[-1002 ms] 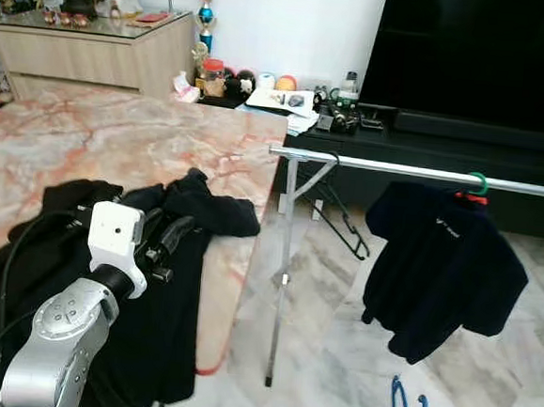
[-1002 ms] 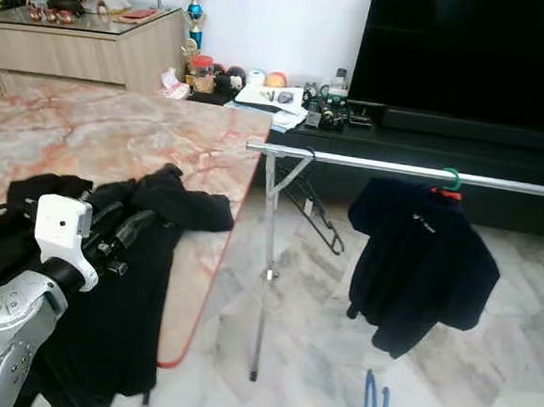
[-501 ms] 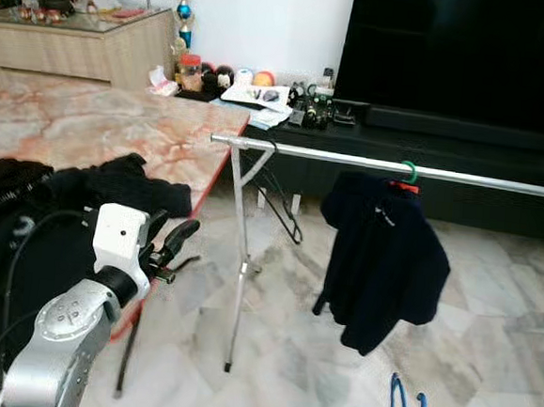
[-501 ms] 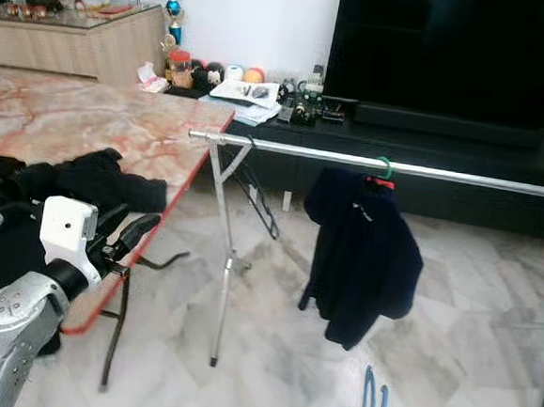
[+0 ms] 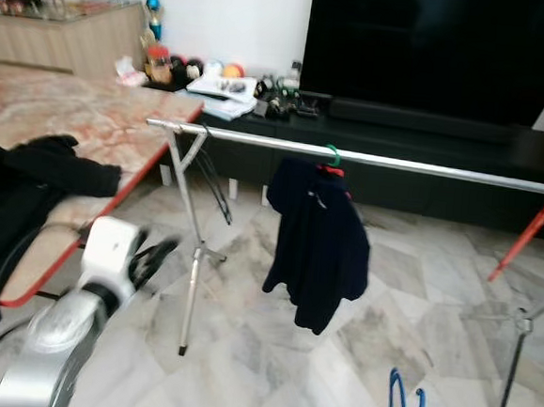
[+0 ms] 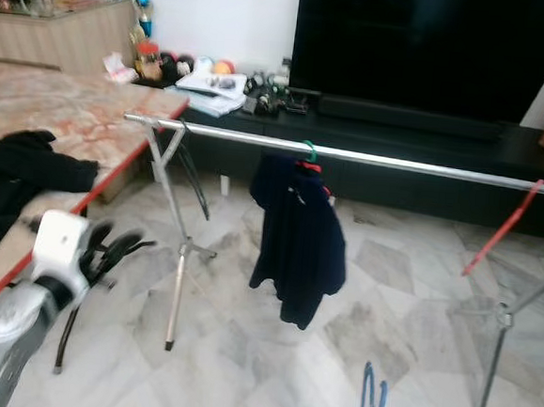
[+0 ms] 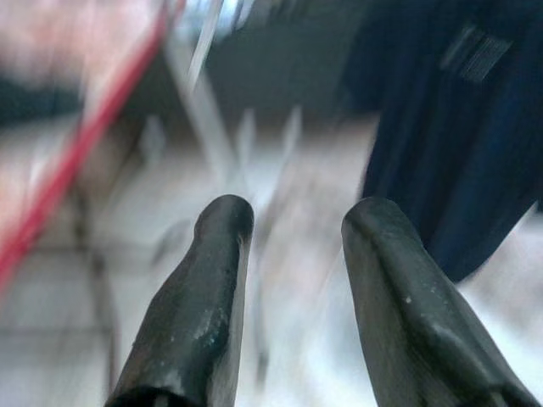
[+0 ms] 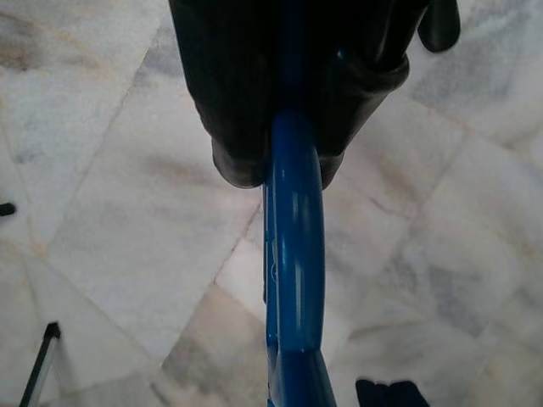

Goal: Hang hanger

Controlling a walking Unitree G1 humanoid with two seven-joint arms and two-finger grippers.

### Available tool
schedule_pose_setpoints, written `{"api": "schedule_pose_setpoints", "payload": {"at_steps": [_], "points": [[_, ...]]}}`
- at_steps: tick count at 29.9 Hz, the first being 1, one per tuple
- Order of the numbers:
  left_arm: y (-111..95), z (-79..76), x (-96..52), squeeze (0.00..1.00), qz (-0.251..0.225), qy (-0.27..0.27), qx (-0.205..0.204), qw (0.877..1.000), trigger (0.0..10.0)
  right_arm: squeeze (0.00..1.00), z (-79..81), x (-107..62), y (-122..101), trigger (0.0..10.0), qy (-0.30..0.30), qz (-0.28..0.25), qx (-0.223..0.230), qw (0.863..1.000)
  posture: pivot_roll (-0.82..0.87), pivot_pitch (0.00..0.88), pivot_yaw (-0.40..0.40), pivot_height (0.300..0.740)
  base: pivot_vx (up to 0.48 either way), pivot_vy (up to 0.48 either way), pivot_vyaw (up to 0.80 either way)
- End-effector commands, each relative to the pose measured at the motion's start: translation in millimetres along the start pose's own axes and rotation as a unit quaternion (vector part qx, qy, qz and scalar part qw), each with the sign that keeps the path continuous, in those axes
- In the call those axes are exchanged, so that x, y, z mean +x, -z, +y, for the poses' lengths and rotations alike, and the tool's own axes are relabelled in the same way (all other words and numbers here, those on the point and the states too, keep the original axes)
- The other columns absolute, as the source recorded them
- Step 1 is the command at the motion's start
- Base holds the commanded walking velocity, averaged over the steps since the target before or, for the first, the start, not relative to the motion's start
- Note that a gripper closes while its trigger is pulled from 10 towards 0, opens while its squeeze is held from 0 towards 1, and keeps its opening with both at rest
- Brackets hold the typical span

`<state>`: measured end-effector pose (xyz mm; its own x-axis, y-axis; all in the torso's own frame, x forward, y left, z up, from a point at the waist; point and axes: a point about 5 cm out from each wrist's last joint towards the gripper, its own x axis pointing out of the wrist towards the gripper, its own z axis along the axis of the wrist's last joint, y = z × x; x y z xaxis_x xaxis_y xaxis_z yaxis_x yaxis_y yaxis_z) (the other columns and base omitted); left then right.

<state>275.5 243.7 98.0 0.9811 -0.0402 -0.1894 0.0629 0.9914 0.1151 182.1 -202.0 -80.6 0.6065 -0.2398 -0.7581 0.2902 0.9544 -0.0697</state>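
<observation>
Low at the front, a blue hanger (image 5: 395, 403) sticks up from my right arm. In the right wrist view my right gripper (image 8: 284, 165) is shut on the blue hanger (image 8: 293, 280) above the marble floor. A long silver rail (image 5: 398, 163) of a clothes rack crosses the room ahead. A dark navy garment (image 5: 316, 240) hangs from it on a green hook (image 5: 332, 155). My left gripper (image 5: 153, 254) is raised at the left, open and holding nothing. Its two black fingers (image 7: 199, 305) stand apart, pointing toward the rack and the garment.
A marble table with a red edge (image 5: 81, 118) stands at the left, with black clothes (image 5: 9, 192) lying on it. Empty black hangers (image 5: 213, 175) hang at the rail's left end above the rack leg (image 5: 191, 273). A TV console (image 5: 428, 131) lies beyond, and a red hanger hangs on the rail.
The camera has turned right, so the table slid left and the rack came to the middle. The left gripper stays raised and open; the right still holds the blue hanger.
</observation>
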Motion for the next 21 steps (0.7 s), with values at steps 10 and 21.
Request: {"api": "schedule_pose_setpoints", "payload": {"at_steps": [10,21], "points": [[155,0.5,-57.2,0.00,0.288,-0.045,-0.081,0.953,10.0,0.00,-1.1,1.0,-4,10.0,0.002,-0.005,0.002,1.000,0.15,0.026,0.005,0.740,0.000,0.000,0.00],[198,-25.8,-92.7,0.00,0.361,-0.051,-0.091,0.927,10.0,0.00,-4.5,0.7,-2,10.0,0.004,-0.002,0.002,1.000,0.13,0.027,-0.004,0.740,0.054,0.000,0.00]]}}
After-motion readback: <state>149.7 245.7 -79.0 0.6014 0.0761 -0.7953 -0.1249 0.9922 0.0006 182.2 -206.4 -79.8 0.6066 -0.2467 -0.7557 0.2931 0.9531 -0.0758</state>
